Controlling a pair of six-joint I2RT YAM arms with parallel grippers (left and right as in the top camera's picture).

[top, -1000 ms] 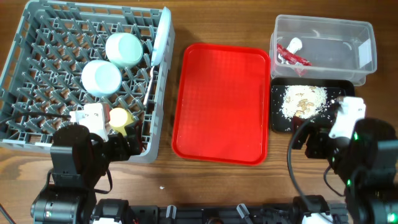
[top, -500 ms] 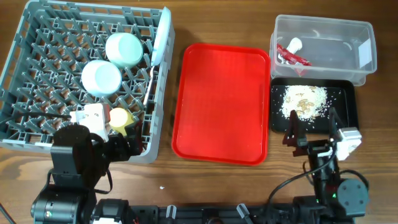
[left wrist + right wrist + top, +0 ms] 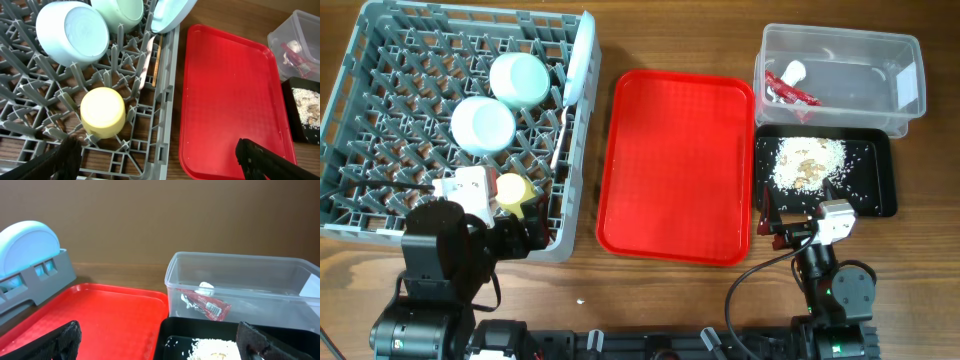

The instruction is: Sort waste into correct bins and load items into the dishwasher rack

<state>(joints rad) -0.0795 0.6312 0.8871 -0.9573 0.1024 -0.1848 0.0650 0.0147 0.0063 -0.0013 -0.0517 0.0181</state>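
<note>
Overhead, the dishwasher rack (image 3: pixel 380 130) at upper left holds two mint bowls (image 3: pixel 483 124), while left gripper (image 3: pixel 160 162) and right gripper (image 3: pixel 155 342) both gape wide, empty.

Wood-grain table (image 3: pixel 670 290) under even light; plain brown wall (image 3: pixel 150 215) behind.

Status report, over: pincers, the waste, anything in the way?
Left pincer, right pincer open, empty. Wrapper in clear tub, rice in black tray. Yellow cup, bowls in rack. Nothing in the way.
</note>
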